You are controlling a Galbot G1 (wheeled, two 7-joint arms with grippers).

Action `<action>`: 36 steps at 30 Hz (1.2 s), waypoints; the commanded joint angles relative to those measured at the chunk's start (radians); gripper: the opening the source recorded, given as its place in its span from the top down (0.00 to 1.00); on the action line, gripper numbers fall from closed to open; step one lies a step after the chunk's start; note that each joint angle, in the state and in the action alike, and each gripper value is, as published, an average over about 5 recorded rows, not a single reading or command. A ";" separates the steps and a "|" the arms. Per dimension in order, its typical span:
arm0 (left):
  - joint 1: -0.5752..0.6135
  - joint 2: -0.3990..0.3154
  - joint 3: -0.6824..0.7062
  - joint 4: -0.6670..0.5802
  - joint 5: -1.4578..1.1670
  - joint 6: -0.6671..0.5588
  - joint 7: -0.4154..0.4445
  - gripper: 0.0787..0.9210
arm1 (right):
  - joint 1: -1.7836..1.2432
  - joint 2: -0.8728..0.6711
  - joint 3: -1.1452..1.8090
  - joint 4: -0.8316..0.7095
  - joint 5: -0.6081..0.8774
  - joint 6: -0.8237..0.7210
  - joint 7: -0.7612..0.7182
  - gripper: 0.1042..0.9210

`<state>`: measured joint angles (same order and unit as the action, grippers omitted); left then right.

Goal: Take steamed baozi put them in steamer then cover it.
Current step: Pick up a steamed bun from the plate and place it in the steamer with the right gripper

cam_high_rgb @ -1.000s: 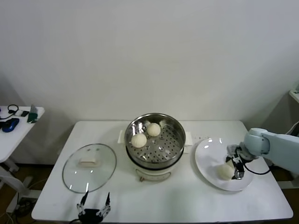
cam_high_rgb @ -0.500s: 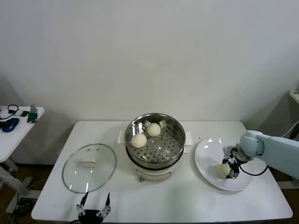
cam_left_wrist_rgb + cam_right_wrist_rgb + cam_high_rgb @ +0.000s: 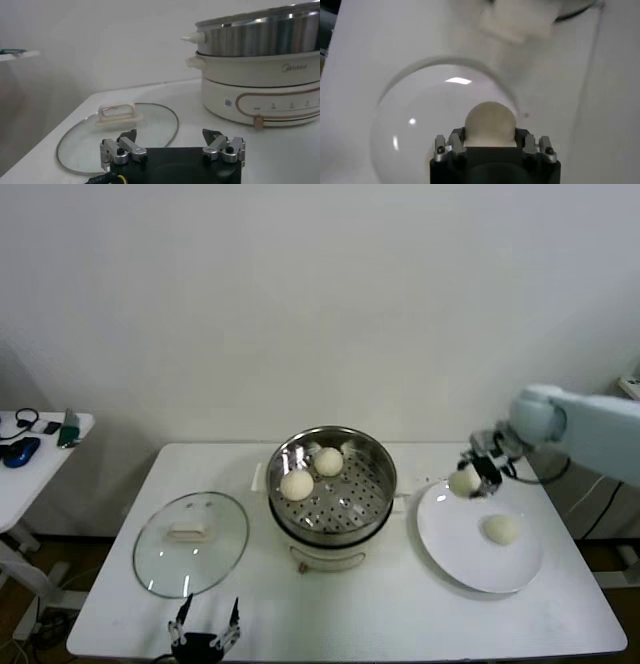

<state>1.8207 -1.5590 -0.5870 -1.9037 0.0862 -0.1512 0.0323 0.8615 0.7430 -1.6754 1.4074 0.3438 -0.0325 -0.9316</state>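
**Off-white bun in transit, third of four**

Off-white dough, round and smooth: one steamed baozi [image 3: 463,481] is clamped between the fingers of the right gripper [image 3: 478,475], lifted clear above the inner edge of the white plate [image 3: 450,546], between plate and steamer [image 3: 332,485].

- Held bun [image 3: 490,123]: a near sphere, so no long axis or facing to speak of; the jaws grip it at its sides.
- Buns already placed: two on the perforated tray, toward the steamer's left and rear.
- Bun remaining: one [image 3: 500,529] on the plate.
- Cover [image 3: 191,542]: glass lid lying flat on the table left of the steamer, handle up, untouched.
- Left gripper [image 3: 203,628]: parked at the table's near edge just in front of the cover, fingers spread apart, empty.

Step in hand, by judgement: carrying the third bun to the steamer. The next move calls for travel leftward over the steel rim, then a lowering onto a bare patch of tray, clear of the two seated buns.
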 commanded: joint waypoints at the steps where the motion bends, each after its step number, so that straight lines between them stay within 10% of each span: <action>1: -0.002 -0.001 -0.002 -0.006 -0.001 0.002 0.000 0.12 | 0.374 0.219 -0.062 0.265 0.060 0.217 0.005 0.34; 8: -0.005 -0.004 -0.011 -0.006 -0.009 0.004 0.000 0.12 | 0.205 0.309 -0.043 0.412 -0.173 0.234 0.074 0.34; 19: -0.006 -0.010 -0.017 -0.006 -0.014 0.001 -0.001 0.12 | -0.084 0.468 0.003 0.218 -0.433 0.253 0.131 0.34; 36: -0.006 -0.009 -0.022 0.011 -0.017 -0.001 -0.002 0.12 | -0.199 0.539 0.023 0.063 -0.433 0.277 0.108 0.34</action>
<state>1.8152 -1.5698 -0.6095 -1.8956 0.0684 -0.1532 0.0299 0.7300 1.2320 -1.6585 1.5309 -0.0635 0.2286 -0.8152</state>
